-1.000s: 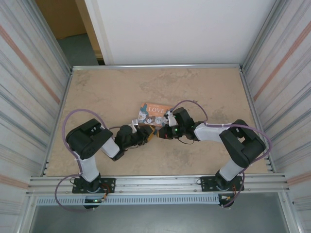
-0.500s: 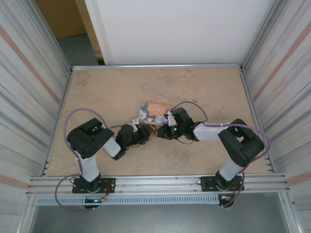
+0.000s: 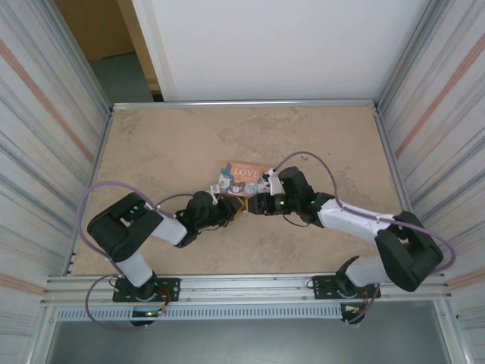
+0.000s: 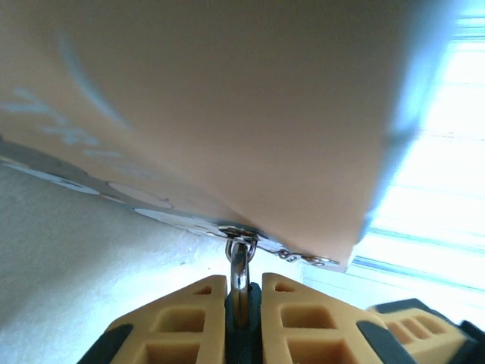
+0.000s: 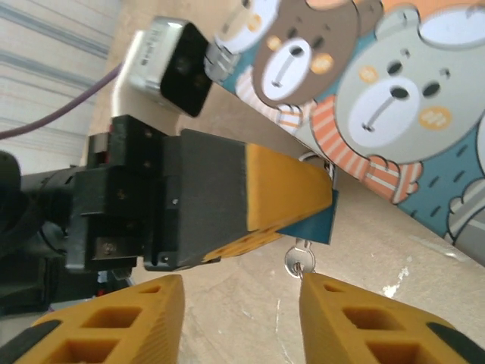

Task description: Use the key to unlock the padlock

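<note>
— Under the booklet's near corner, what was that silver bit?

— The key (image 5: 298,262), by my reading: a small head with a hole in it. It sat just ahead of the fingertips of the right gripper (image 5: 241,285), close to the one on that view's right. I couldn't tell whether it touched that finger.

— So the right claw had it?

— No. Its fingers stood wide apart with the key head beyond the tips, so lining up and moving forward looked needed before a squeeze.

— And the left?

— The left gripper (image 4: 244,283) was clamped on a thin metal loop (image 4: 239,265). The loop ran straight out along the claw's own line to a ring at the edge of the booklet (image 4: 227,114). It might have been the padlock's shackle, but it was too small for me to be sure.

— Which arm was nearer?

— From above, both met at the booklet's near edge on the table (image 3: 167,144), tip to tip. The left came in from the left and the right from the right. The right had the key directly ahead, just below the left's finger.
</note>
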